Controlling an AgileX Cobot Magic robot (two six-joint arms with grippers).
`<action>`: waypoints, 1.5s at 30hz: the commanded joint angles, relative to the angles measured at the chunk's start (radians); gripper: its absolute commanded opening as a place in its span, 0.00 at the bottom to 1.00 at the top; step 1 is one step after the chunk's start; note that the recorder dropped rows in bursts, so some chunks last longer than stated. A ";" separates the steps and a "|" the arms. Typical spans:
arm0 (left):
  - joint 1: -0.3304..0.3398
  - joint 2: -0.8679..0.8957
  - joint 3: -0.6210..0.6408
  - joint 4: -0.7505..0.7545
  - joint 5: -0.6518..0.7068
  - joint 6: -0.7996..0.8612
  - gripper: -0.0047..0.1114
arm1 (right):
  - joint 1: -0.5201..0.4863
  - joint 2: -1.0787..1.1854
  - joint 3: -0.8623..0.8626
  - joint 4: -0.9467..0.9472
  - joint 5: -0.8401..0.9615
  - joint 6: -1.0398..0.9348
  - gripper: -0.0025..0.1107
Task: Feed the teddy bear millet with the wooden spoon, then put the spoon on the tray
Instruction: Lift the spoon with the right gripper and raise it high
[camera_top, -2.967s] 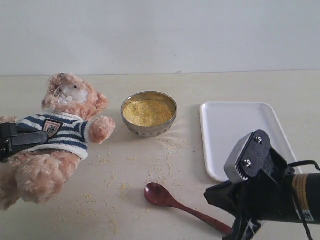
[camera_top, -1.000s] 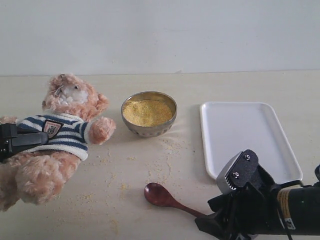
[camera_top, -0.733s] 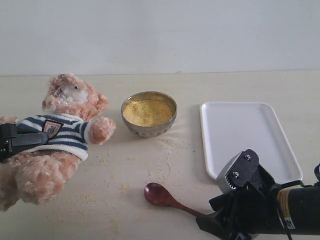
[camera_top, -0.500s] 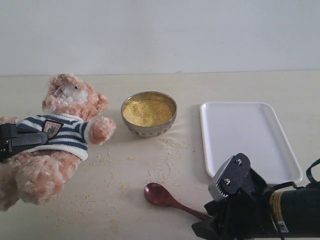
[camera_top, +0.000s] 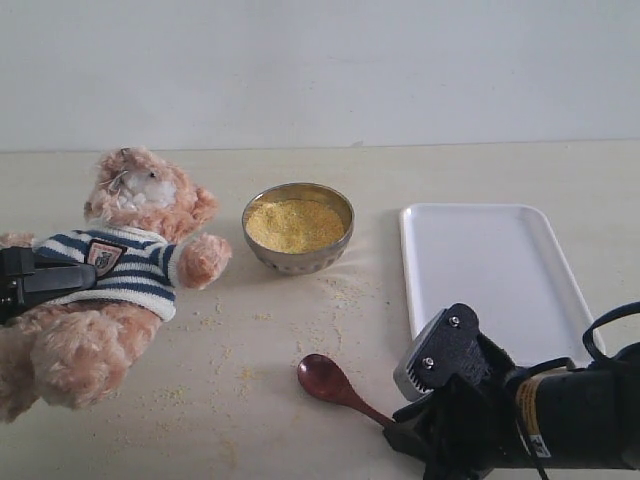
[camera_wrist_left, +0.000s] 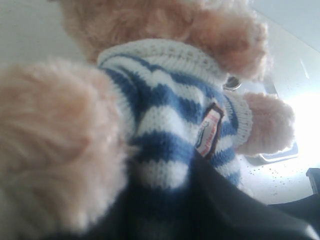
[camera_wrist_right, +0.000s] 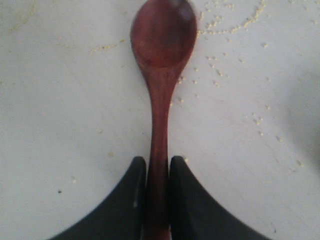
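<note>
At the lower right of the outside view, we see the right gripper (camera_top: 400, 435) down at the table (camera_top: 450, 175), clamped on the handle of the wooden spoon (camera_top: 324, 380). The right wrist camera settles it for us: both dark fingers (camera_wrist_right: 134, 192) press on the thin handle from either side with no gap, well back from the oval end. The spoon points from the gripper toward the lower middle of the frame, hollow side up, and the hollow looks bare. We cannot tell whether the spoon rests on the table or hangs just above it.

Loose grains (camera_top: 335, 292) lie scattered around the spoon and up toward the metal bowl (camera_top: 300, 262), which stands in the middle of the frame. It is filled nearly to the rim with the millet (camera_top: 295, 225).

To the right of the bowl we find the white tray (camera_top: 490, 260), flat on the table and apart from the bowl. Its lower edge is partly hidden behind the right arm.

On the left sits the teddy bear (camera_top: 135, 262), leaning back with its head toward the upper left and one paw reaching toward the bowl without touching it. The left gripper (camera_top: 80, 276) comes in from the left edge and grips the bear at the body. We see one black finger laid across the striped shirt just beside the badge, and in the left wrist camera the same dark finger presses into the knit. The other finger is hidden behind the bear.
</note>
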 joint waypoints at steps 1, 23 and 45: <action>0.001 -0.009 0.000 -0.006 0.024 0.005 0.08 | 0.002 0.000 0.003 -0.001 0.040 -0.002 0.07; 0.001 -0.009 0.000 -0.006 0.018 0.005 0.08 | 0.000 -0.106 -0.025 0.098 0.147 0.021 0.02; 0.001 -0.009 0.000 -0.006 0.015 0.005 0.08 | -0.289 -0.325 -0.245 -0.140 0.267 0.347 0.02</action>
